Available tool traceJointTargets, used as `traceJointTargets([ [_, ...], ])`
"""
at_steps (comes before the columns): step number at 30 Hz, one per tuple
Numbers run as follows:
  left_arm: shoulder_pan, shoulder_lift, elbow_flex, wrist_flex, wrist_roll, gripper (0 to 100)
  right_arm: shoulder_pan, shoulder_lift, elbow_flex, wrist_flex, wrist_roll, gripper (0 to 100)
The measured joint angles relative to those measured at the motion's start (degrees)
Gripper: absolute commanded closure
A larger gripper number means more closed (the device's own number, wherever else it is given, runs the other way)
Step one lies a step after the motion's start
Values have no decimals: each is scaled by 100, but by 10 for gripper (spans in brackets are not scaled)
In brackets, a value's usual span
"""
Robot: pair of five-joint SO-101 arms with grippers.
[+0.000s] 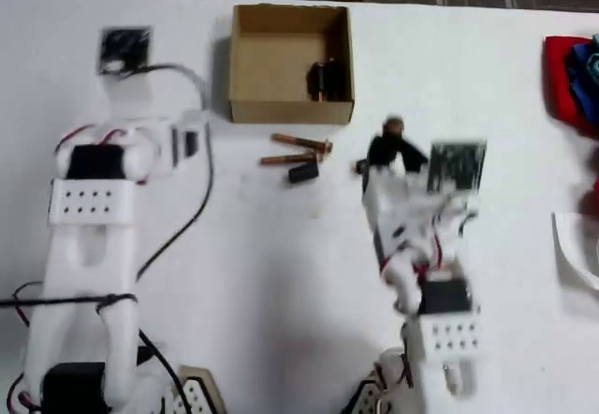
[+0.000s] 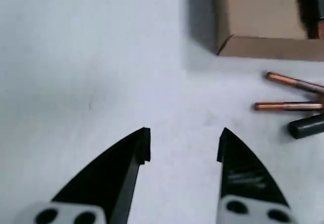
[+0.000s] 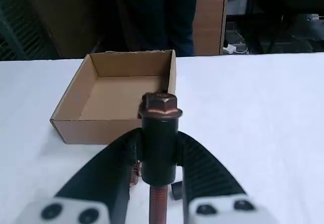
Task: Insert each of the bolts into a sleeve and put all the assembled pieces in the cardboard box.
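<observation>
My right gripper (image 3: 156,171) is shut on an assembled piece, a copper bolt (image 3: 160,104) pushed through a black sleeve (image 3: 158,148), held upright in front of the cardboard box (image 3: 81,125). From above, that gripper (image 1: 391,150) sits right of the loose parts, just short of the box (image 1: 281,105). An assembled piece (image 1: 323,79) lies inside the box at its right wall. Two copper bolts (image 1: 301,141) (image 1: 286,159) and a black sleeve (image 1: 303,172) lie on the table below the box. My left gripper (image 2: 182,145) is open above bare table, with the bolts (image 2: 283,105) and sleeve (image 2: 306,125) off to one side.
A red and blue cloth (image 1: 573,72) lies at the table's right edge, with a white dish (image 1: 576,250) below it. Black cables (image 1: 182,227) trail from the left arm across the table. A small black square (image 1: 124,47) sits at the back left.
</observation>
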Motion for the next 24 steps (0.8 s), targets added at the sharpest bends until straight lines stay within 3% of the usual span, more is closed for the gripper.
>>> traceJointTargets([
  [8, -281, 0, 1925, -1960, -79, 771, -229, 4949, -5275, 2233, -35, 975],
  [14, -290, 0, 2769, -3385, -79, 771, -220, 8404, -9899, 3833, -651, 975],
  [20, -299, 18, 2831, -3622, -79, 771, -360, 11165, -13969, 4281, -686, 976],
  [24, -316, 18, 2884, -3631, -79, 771, -492, 12325, -15121, 3903, -686, 976],
])
